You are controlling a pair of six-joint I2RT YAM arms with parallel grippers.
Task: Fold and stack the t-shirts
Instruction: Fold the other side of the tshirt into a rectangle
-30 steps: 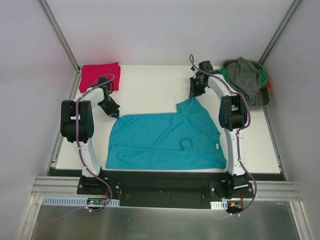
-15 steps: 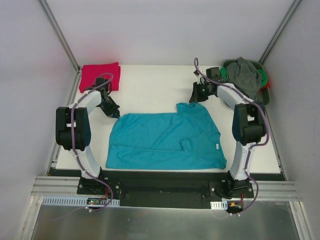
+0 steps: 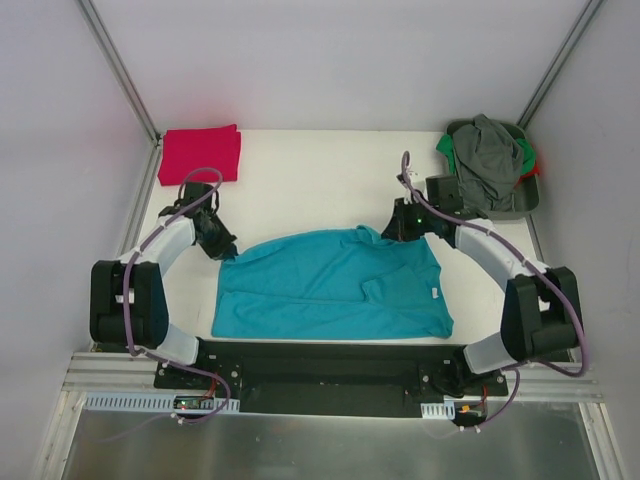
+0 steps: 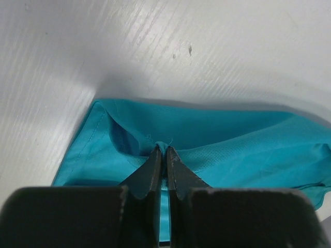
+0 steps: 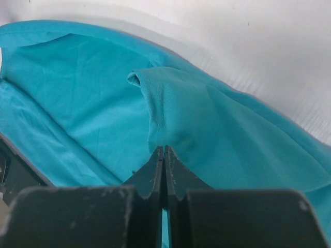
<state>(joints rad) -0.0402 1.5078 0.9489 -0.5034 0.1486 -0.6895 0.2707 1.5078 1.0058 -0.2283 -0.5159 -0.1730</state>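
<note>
left gripper (image 4: 161, 151): my jaws are pressed together on a small pinch of the teal t-shirt (image 3: 330, 285), at its far left corner.
right gripper (image 5: 164, 150): jaws pressed together on a doubled-over flap at the shirt's far right corner.
teal t-shirt: spread on the white table (image 3: 310, 180) near the front edge, with its far edge held between my two hands and its neck label (image 3: 436, 292) at the near right.
red t-shirt (image 3: 200, 153): folded at the table's far left corner, well apart.
risk, slip: both pinches look shallow, so a sharp tug could free a corner and drop that side.
risk, crooked fold: the right flap is already bunched, so the edge may land uneven.
risk, drag: if i pull low, the whole shirt may slide instead of folding over.
risk, layers: i cannot tell how many layers i hold.
</note>
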